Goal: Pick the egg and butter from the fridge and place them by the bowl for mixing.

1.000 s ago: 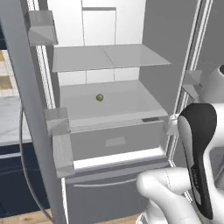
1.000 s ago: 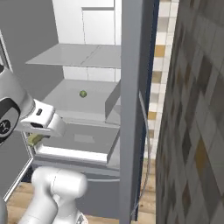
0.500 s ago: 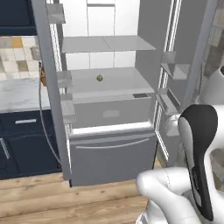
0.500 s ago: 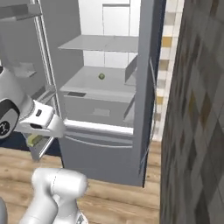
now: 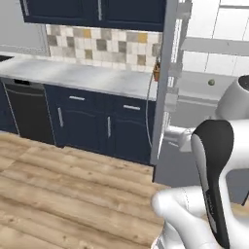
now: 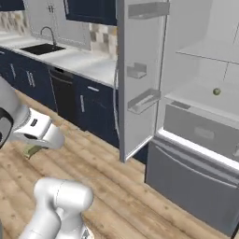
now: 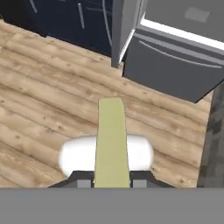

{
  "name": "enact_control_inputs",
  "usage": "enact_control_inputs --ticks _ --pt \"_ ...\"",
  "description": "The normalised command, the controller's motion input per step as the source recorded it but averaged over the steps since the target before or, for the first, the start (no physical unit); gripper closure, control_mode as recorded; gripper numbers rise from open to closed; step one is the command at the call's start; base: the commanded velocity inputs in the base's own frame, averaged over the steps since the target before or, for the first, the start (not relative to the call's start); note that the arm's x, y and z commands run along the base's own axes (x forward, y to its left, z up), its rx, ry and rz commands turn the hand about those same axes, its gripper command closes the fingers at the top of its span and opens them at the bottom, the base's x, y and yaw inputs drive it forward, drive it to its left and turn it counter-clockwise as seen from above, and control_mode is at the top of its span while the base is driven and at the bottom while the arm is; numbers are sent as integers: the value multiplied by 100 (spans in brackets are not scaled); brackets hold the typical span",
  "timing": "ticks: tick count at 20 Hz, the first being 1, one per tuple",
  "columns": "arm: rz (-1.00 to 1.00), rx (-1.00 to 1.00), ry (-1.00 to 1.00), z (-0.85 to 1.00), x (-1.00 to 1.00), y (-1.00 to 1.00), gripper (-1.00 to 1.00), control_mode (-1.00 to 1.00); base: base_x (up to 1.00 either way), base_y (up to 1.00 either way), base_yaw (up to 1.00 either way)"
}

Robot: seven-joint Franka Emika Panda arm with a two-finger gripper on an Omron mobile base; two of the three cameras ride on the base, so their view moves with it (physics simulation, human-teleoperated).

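Transit with the first item in hand. My gripper (image 7: 112, 183) is clamped on the butter (image 7: 111, 142), the two fingertips pinching the near end of the stick so that the rest of it juts forward along my line of sight, over the wooden floor (image 7: 39, 92). Gripping at one end leaves most of the stick free ahead of the fingers, which should let me lay it flat on a surface without the fingers touching down first. In the right base view the same stick (image 6: 32, 150) shows as a small olive sliver under my hand, carried low beside the base and well apart from the fridge (image 6: 196, 121).

The fridge stands open, its door (image 6: 140, 74) swung out toward the counter, presumably left so because one item is yet to be fetched. A small green ball (image 6: 216, 92) sits on a shelf inside (the egg, one of my targets). A small reddish-brown object (image 5: 156, 72) hangs at the counter end beside the door edge; I cannot tell what it is.

The grey counter (image 5: 82, 75) runs along the navy cabinets (image 5: 92, 121) toward the sink (image 6: 42, 48). The bowl is not visible to me, so I judge that the butter's resting spot lies further along this counter run.
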Motion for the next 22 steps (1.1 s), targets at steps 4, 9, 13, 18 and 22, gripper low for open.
enact_control_inputs --ticks 4,9,13,18,22 --pt "0 0 0 0 0 0 100 100 -10 41 99" --pt "0 0 0 0 0 0 100 100 16 52 79" --pt "0 0 0 0 0 0 100 100 85 14 51" --pt "0 0 0 0 0 0 100 100 100 -52 24" --pt "0 0 0 0 0 0 100 100 100 -64 27"
